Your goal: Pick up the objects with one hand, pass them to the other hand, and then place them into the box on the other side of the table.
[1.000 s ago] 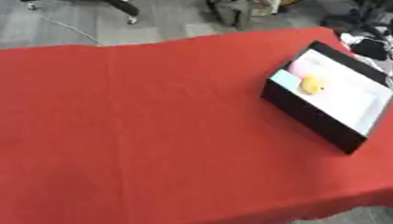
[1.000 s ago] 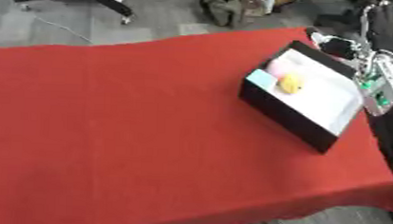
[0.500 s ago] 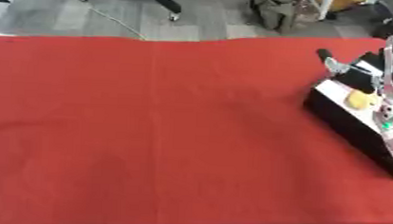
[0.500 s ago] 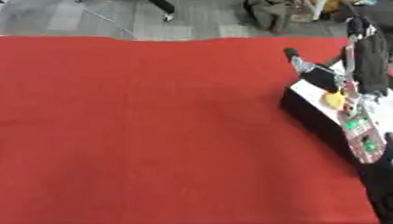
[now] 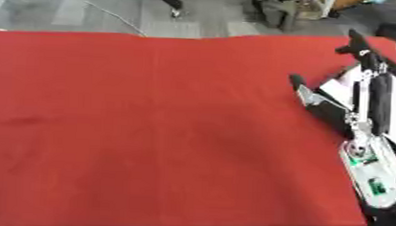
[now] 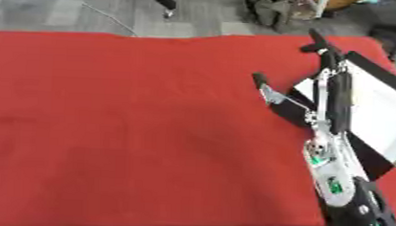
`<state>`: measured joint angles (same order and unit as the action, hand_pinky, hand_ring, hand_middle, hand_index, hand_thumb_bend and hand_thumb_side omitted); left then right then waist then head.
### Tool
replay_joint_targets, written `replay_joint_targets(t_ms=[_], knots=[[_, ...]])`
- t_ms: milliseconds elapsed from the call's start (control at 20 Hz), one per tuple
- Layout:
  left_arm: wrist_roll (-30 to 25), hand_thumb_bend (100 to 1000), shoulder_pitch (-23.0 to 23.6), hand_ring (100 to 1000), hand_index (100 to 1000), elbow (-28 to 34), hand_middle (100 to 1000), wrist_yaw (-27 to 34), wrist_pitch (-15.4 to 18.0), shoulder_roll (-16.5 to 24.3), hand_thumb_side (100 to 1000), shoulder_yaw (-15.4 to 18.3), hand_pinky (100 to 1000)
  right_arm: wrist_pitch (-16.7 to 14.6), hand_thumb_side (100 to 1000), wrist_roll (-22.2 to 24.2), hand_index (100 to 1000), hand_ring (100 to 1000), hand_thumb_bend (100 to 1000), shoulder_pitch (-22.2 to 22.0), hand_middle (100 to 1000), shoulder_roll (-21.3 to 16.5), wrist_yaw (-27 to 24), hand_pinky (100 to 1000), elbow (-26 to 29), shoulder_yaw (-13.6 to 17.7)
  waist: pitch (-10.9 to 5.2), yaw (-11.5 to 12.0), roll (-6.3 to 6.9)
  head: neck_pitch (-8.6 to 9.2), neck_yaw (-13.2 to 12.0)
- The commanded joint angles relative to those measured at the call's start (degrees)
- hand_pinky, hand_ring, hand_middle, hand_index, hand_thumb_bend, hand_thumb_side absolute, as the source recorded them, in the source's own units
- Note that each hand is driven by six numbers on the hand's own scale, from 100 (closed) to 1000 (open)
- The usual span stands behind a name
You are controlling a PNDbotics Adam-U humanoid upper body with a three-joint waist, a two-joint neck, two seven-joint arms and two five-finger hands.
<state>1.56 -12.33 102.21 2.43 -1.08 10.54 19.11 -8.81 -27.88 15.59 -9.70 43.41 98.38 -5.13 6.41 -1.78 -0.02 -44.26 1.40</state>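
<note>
Right robot hand (image 6: 323, 99), fingers spread and empty, hangs over the box (image 6: 377, 118) at right frame edge; no object visible now, so handling unjudgeable.

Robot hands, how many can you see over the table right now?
1. The right hand reaches in from the lower right, fingers straight, over the box at the table's right edge. The left hand is out of view.
</note>
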Motion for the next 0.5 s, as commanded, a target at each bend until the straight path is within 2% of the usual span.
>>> replay_joint_targets(t_ms=[50,100,500], knots=[[0.5,353,-0.2,547,671,0.3,575,-1.4,-0.5,-0.6,690,-0.7,666,1.5,500,2.6,914,826,651,-0.6,614,0.4,-1.3,749,5.7,-0.9,-0.42,0.0,0.24,0.14,0.0],[0.1,351,0.1,546,669,0.0,575,-1.3,-0.7,-0.7,707,-1.0,669,1.9,499,3.5,914,826,574,-0.9,615,0.3,-1.7,749,6.7,-1.3,-0.40,-0.1,0.28,0.14,0.0],[-3.9,350,1.2,541,665,-1.5,569,0.3,-1.2,-0.6,727,-2.6,668,0.8,489,9.4,913,825,571,-1.3,611,-0.1,-3.5,748,9.2,-5.0,-0.25,-0.2,0.50,0.14,0.6]])
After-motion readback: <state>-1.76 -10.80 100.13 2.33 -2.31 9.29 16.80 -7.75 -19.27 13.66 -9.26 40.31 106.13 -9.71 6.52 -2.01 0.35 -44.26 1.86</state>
